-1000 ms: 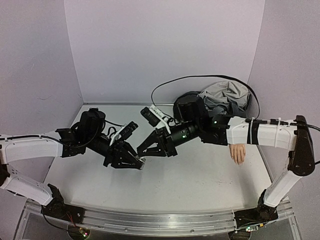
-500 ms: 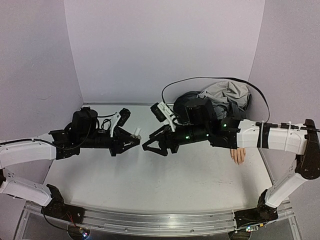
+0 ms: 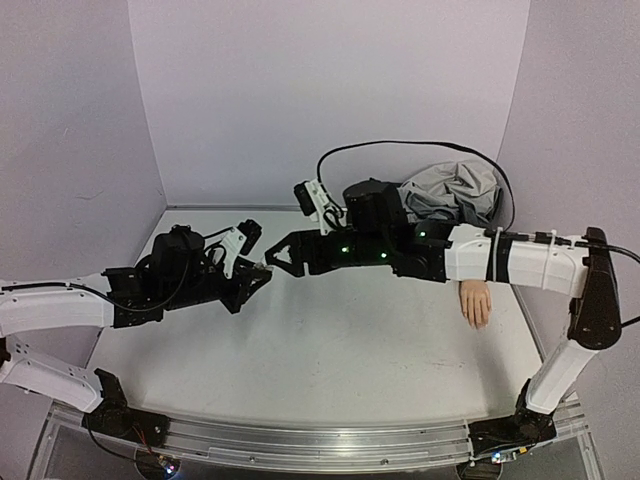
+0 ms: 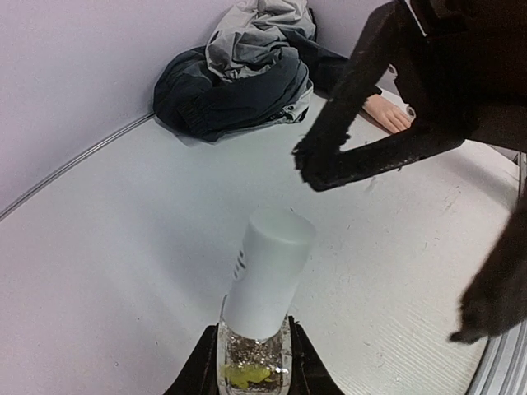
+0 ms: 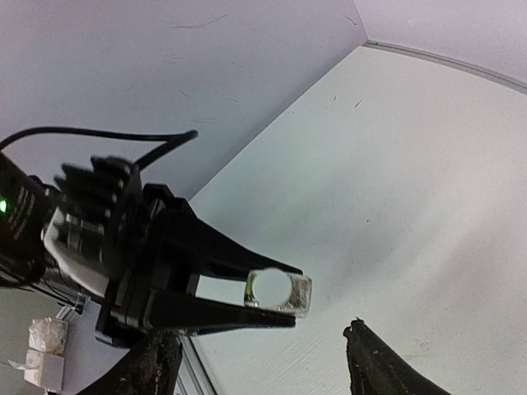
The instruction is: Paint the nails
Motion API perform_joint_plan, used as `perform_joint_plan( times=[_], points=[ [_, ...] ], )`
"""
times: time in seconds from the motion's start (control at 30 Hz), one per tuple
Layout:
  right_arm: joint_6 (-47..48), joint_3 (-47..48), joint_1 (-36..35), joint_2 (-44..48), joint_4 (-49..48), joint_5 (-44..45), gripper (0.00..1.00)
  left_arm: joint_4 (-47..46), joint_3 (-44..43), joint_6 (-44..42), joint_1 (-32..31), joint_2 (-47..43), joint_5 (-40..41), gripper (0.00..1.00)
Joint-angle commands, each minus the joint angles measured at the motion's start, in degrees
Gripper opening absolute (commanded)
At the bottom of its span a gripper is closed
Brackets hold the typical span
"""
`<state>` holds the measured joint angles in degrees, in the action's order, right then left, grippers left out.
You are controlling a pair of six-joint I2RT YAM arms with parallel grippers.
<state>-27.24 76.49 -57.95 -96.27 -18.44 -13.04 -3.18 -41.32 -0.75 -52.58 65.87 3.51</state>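
My left gripper [image 4: 251, 355] is shut on a small clear glass bottle [image 4: 250, 362] with a tall white cap [image 4: 268, 267], held tilted above the table. In the right wrist view the cap's round top [image 5: 269, 287] faces the camera between the left fingers [image 5: 222, 259]. My right gripper [image 3: 274, 259] stands open just beyond the cap, its black fingers [image 4: 354, 156] apart from it. The pale mannequin hand [image 3: 475, 302] lies at the far right, palm down, beside a dark grey jacket sleeve. Its nails [image 4: 408, 112] are tiny and barely show.
A crumpled dark grey and light grey jacket [image 3: 450, 195] lies in the back right corner. A black cable [image 3: 400, 147] loops over the right arm. Purple walls enclose the white table [image 3: 330, 360] on three sides.
My left gripper has lifted the bottle and turned it up toward the right arm. My right gripper has swung left, up to the bottle's cap.
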Motion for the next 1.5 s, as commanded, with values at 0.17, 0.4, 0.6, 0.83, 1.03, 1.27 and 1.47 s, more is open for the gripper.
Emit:
perform_joint_plan(
  times=[0.17,0.4,0.6,0.83,1.03,1.27,1.47],
  points=[
    [-3.7,6.8,-0.7,-5.1,-1.8,-0.1,0.51,-2.2,-0.9,-1.1,-0.9,-0.2,1.9,0.0],
    [-4.2,8.9,-0.6,-7.2,-0.4,-1.9,0.48,-2.1,-0.7,-1.9,-0.9,0.0,1.0,0.0],
    [-3.8,9.9,-0.6,-7.9,0.0,-1.2,0.38,-2.1,-0.8,-2.1,-1.0,0.3,0.2,0.0],
    [-3.2,10.4,-0.5,-8.3,0.7,-0.9,0.27,-2.0,-0.3,-2.5,-1.1,-0.6,-0.3,0.0],
    [-1.9,10.4,-0.5,-7.7,1.2,-0.5,0.0,-1.9,0.2,-3.1,-1.1,-1.3,-1.7,0.0],
    [14.6,7.1,-0.3,-3.0,1.4,-11.1,0.0,-1.7,1.9,-6.6,-1.1,-4.4,-14.4,0.0],
    [20.2,3.6,-0.3,-0.4,2.6,-15.2,0.0,-0.7,2.5,-8.1,-1.1,-5.2,-18.0,0.0]
  ],
)
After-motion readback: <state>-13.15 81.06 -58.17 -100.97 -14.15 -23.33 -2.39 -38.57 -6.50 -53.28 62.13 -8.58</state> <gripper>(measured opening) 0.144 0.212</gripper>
